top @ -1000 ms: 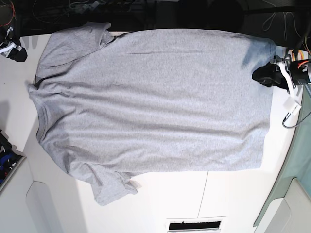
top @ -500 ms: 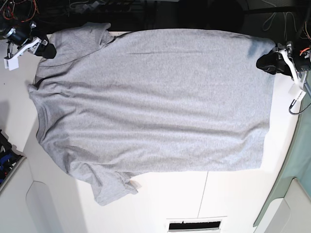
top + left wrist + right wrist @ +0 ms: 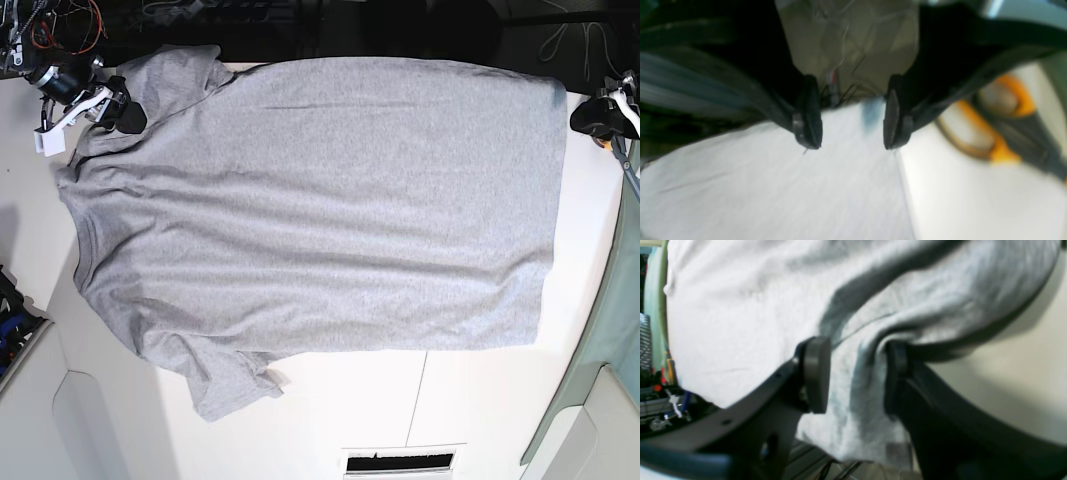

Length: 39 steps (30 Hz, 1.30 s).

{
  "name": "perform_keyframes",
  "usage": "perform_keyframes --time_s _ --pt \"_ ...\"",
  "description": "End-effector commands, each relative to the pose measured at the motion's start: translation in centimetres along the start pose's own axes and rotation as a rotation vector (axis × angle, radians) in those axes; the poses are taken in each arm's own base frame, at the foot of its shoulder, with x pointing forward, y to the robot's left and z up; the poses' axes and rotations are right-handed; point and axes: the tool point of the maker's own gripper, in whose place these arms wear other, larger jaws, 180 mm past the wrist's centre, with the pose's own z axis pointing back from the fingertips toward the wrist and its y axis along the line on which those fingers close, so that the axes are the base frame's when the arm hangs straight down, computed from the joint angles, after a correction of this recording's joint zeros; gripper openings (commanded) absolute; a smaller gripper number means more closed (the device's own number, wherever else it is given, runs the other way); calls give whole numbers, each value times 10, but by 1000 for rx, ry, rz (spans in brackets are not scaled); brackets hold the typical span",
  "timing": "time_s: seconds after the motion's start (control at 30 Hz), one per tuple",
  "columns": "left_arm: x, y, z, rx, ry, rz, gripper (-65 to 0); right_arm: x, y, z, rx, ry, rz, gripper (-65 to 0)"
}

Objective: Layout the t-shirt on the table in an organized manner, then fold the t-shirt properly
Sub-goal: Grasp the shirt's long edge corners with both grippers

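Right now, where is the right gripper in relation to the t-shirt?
In the base view the right gripper is at the upper left, at the t-shirt sleeve by the table edge; in the right wrist view its jaws straddle a fold of cloth.

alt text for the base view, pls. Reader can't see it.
A light grey t-shirt lies spread flat, plain side up, across a white table, one sleeve pointing toward the bottom edge. The right gripper sits at the shirt's upper-left sleeve; the left gripper is just off its upper-right corner.

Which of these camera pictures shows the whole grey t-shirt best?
The base view: the t-shirt lies spread across the table, both sleeves visible. The right wrist view shows a bunched fold between the right gripper pads and only part of the shirt beyond; the left wrist view, a blurred edge.
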Motion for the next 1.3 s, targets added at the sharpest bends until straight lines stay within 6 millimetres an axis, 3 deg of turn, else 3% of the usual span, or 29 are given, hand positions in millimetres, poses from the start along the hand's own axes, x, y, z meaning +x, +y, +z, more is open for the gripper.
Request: perform_keyframes --time_s 0.0,0.17,0.6,1.0,1.27 --pt "10 5 5 16 -30 -26 -316 8 -2 2 -12 -7 17 -397" --pt "-2 22 -3 85 -40 -8 -316 20 1 0 -4 -27 29 -397" --pt "-23 51 -22 101 -28 180 -316 22 1 0 -5 -29 32 -397" --pt "-49 21 -50 25 69 166 -316 22 0 0 -6 -29 32 -397" --pt "-62 13 -50 1 158 156 -316 22 0 0 -5 -29 32 -397"
